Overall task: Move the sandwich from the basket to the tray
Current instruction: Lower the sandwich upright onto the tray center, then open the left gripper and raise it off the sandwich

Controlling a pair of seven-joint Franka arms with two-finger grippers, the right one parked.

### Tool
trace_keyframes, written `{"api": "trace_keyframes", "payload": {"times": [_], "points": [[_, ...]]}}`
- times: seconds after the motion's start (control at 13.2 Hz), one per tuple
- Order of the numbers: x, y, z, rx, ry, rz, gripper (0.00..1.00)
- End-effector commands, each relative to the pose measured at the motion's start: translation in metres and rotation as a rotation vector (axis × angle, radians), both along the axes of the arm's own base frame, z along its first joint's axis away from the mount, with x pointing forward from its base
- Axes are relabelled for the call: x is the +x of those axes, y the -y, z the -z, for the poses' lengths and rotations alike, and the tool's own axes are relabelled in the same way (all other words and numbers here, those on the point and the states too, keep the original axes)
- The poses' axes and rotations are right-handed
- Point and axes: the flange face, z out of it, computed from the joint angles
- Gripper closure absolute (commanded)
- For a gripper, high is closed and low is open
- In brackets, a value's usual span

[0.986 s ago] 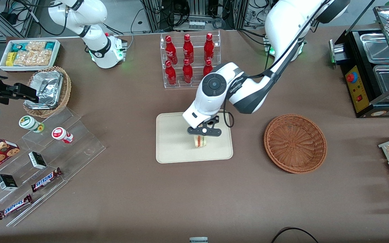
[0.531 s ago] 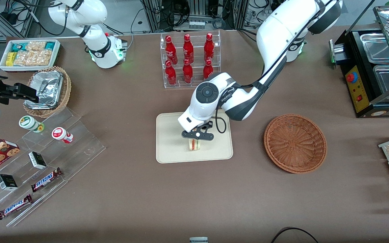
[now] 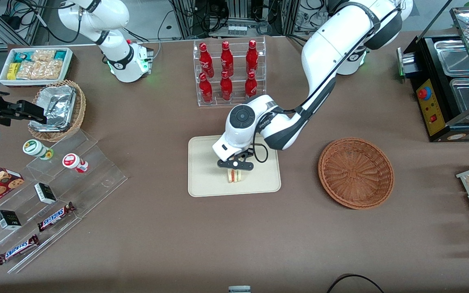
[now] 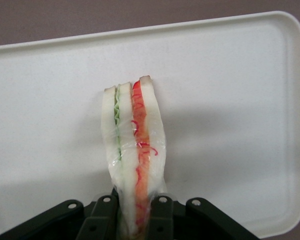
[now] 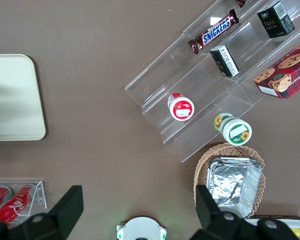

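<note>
My left gripper is low over the middle of the cream tray, shut on the sandwich. The sandwich is a clear-wrapped white wedge with green and red-orange filling stripes, held edge-up between the two black fingers. Its lower end reaches down to the tray surface; whether it touches I cannot tell. The reddish-brown woven basket stands beside the tray toward the working arm's end of the table, with nothing in it.
A clear rack of red bottles stands farther from the front camera than the tray. A clear stepped display with snack bars and cups and a tan wicker basket of foil containers lie toward the parked arm's end. A black food warmer stands toward the working arm's end.
The gripper has carried the sandwich a little toward the parked arm's end, over the middle of the tray, and lowered it.
</note>
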Motion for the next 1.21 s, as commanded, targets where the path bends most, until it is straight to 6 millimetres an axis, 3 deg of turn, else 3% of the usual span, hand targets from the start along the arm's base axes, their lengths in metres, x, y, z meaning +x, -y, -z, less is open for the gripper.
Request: {"api": "trace_keyframes", "payload": {"times": [0.0,0.3,0.38,0.46,0.53,0.99,1.14], "points": [[0.001,0.006,0.01,0.017,0.017,-0.018,1.0],[-0.006,0.013,0.004,0.01,0.014,-0.033,1.0],[-0.019,0.025,0.005,0.011,0.016,-0.009,0.87],[-0.02,0.026,0.008,0.017,0.017,-0.009,0.3],[-0.02,0.026,0.008,0.018,0.018,-0.014,0.0],[-0.011,0.02,-0.014,0.01,0.038,-0.072,0.0],[-0.004,0.017,-0.035,-0.003,0.065,-0.084,0.0]]}}
